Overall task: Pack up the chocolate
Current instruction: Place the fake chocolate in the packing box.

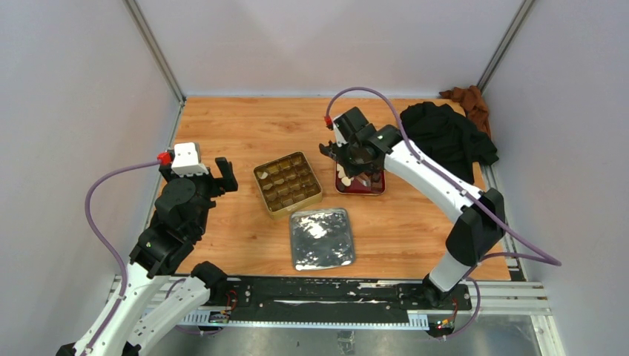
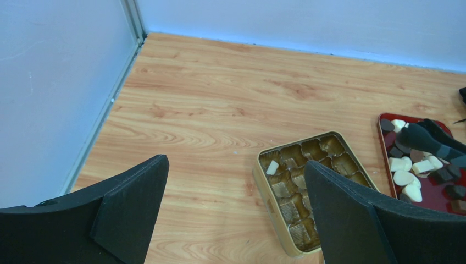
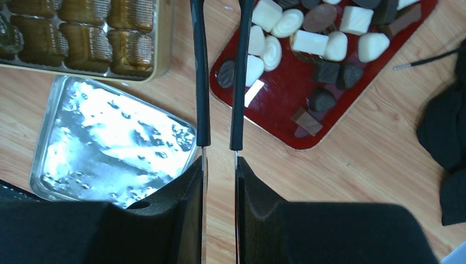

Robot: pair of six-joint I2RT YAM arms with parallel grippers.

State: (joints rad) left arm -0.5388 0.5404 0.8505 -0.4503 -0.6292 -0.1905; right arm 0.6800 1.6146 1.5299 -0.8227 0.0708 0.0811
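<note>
Chocolate [image 3: 309, 43] crowds the red tray [image 3: 280, 118], right of the gold tin [image 2: 267, 203]. Right gripper [image 3: 220, 6] hovers above, jaws narrow around a piece; left gripper [image 2: 236, 165] gapes wide. Likely risk: pinching two tight neighbours, dropping one.

Light wooden table [image 1: 237, 126], evenly lit, no hard shadows, boxed in by plain pale grey panels: back wall [image 1: 326, 44], left wall [image 1: 74, 111], right wall [image 1: 571, 111]. Aluminium posts [image 1: 154, 48] run up both back corners. Black cloth [image 1: 445, 137] and brown cloth [image 1: 467, 100] lie bunched in the far right corner, touching.
</note>
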